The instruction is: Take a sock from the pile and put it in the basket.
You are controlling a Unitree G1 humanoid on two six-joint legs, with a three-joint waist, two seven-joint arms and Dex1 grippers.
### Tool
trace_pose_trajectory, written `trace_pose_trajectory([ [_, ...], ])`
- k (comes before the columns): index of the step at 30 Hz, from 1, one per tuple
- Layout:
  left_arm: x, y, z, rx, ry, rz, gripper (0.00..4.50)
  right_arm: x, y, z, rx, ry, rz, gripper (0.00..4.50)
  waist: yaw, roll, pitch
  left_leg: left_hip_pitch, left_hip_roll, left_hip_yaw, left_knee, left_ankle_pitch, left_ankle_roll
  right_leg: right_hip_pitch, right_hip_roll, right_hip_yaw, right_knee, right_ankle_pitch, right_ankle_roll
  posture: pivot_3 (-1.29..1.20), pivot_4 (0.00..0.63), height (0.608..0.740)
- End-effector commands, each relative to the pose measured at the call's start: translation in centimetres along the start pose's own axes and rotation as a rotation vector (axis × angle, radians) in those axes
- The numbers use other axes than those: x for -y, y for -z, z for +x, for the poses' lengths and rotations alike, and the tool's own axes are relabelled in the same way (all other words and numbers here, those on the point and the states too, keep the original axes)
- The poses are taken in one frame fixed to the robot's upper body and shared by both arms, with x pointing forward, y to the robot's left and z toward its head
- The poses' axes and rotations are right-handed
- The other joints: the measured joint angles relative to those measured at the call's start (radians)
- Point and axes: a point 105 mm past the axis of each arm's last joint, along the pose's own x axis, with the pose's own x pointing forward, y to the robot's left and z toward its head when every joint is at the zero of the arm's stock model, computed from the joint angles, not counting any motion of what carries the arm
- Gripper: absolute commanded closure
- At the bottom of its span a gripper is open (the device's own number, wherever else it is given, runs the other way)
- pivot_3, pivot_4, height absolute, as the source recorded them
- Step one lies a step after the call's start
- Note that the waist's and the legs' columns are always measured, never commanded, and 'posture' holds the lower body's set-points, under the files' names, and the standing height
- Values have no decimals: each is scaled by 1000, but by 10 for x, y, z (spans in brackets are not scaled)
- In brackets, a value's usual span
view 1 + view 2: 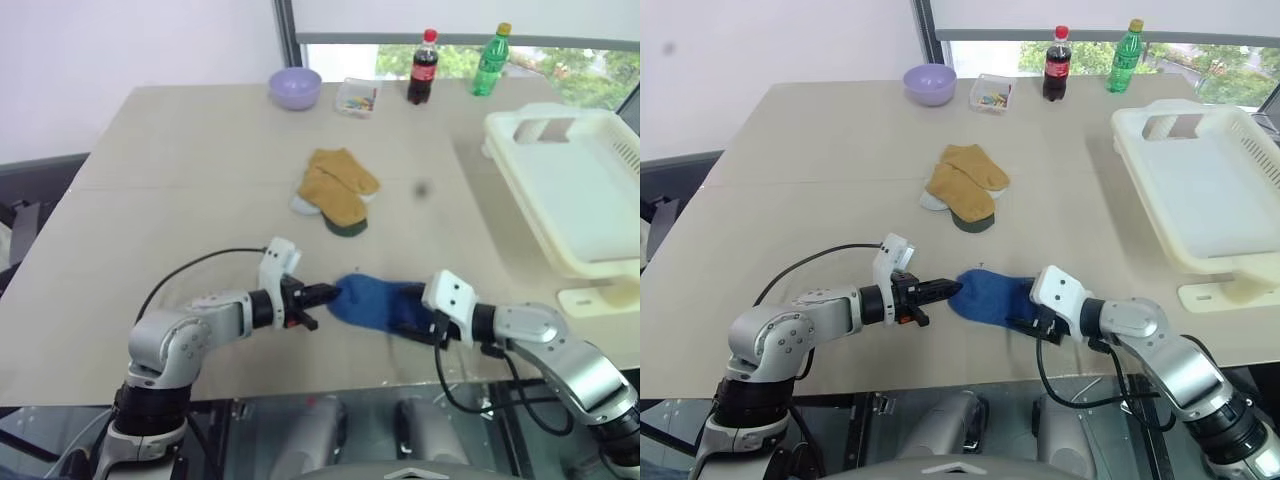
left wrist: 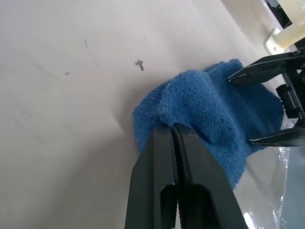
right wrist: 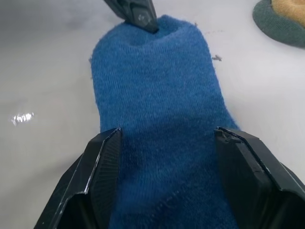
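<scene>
It looked like a lab or office room: a long beige table beneath a window at twelve o'clock (trees outside), plain white wall at ten.

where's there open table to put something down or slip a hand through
Widest bare stretch: the table's left side, from the purple bowl down to the left gripper. Another open strip runs between the sock pile and the basket. Crowded: the near edge, where both grippers meet on the blue sock, right gripper straddling it.
</scene>
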Motion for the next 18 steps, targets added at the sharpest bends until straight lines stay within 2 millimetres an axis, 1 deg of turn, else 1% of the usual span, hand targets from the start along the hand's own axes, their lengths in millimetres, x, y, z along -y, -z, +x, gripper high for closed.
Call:
trace_pose_trajectory([
  [1, 3, -4, -1, 20, 8, 21, 4500, 4, -15, 0, 65, 9, -64, 1326, 0, 0, 0, 0, 0, 0, 0, 0, 0, 0, 0, 0, 0, 0, 0, 0, 150, 740],
  [5, 3, -2, -1, 11, 7, 26, 4500, 3, -17, 4, 89, 6, -82, 1326, 0, 0, 0, 0, 0, 0, 0, 0, 0, 0, 0, 0, 0, 0, 0, 0, 150, 740],
  [7, 3, -3, -1, 12, 6, 27, 4500, 5, -15, 7, 74, 12, -81, 1326, 0, 0, 0, 0, 0, 0, 0, 0, 0, 0, 0, 0, 0, 0, 0, 0, 150, 740],
  [10, 2, -3, 0, 13, -4, 23, 4500, 7, -6, 9, 31, 6, -91, 1326, 0, 0, 0, 0, 0, 0, 0, 0, 0, 0, 0, 0, 0, 0, 0, 0, 150, 740],
  [13, 1, -3, -1, 11, -9, 25, 4500, 9, 15, 6, -100, 0, -69, 1326, 0, 0, 0, 0, 0, 0, 0, 0, 0, 0, 0, 0, 0, 0, 0, 0, 150, 740],
  [15, 0, -2, -1, 11, -16, 27, 4500, 9, 20, 5, -128, -8, -60, 1326, 0, 0, 0, 0, 0, 0, 0, 0, 0, 0, 0, 0, 0, 0, 0, 0, 150, 740],
  [18, 0, -3, 0, 25, -14, 22, 4500, 9, 21, 6, -135, -8, -60, 1326, 2, 0, -1, 1, 0, 0, 0, 0, 0, 1, 0, 0, 0, 0, 0, 0, 150, 740],
])
